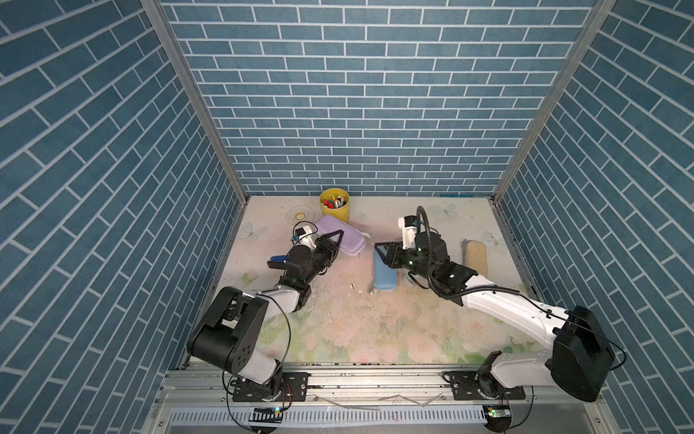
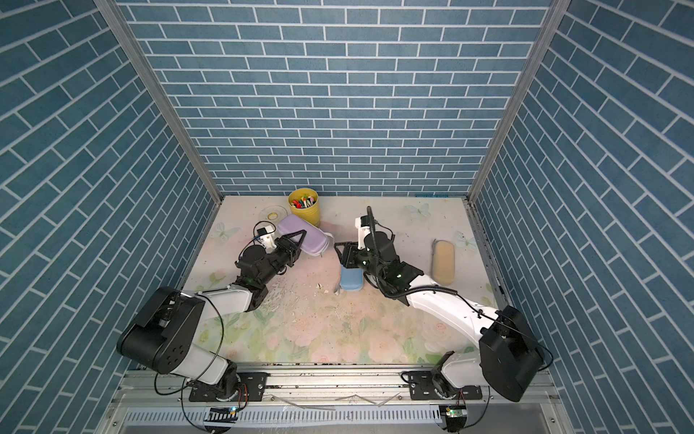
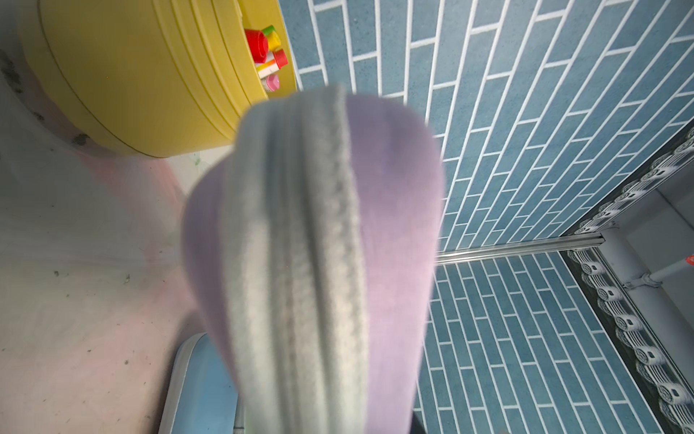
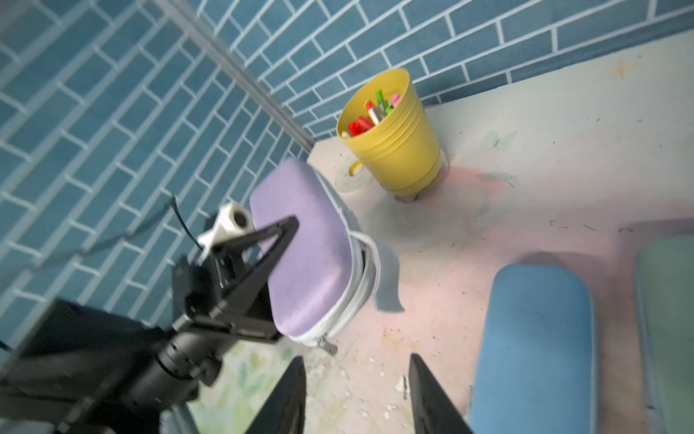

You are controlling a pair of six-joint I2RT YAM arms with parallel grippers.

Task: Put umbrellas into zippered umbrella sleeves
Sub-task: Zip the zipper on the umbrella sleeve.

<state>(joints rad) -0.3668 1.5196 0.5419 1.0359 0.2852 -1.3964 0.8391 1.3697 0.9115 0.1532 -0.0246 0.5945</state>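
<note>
My left hand [image 1: 335, 240] is clamped on the near end of the lilac sleeve [image 1: 351, 240], holding it tilted off the tabletop [image 1: 375, 330] just in front of the yellow cup [image 1: 335, 210]; my right hand [image 4: 356, 359] hangs open and empty beside the light blue sleeve [image 4: 533, 338], which lies flat

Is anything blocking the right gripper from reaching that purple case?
Nothing visible does. Only bare table lies between the open right gripper and the lilac sleeve. The left gripper grips the sleeve from its opposite side, and the blue sleeve lies off to one side.
</note>
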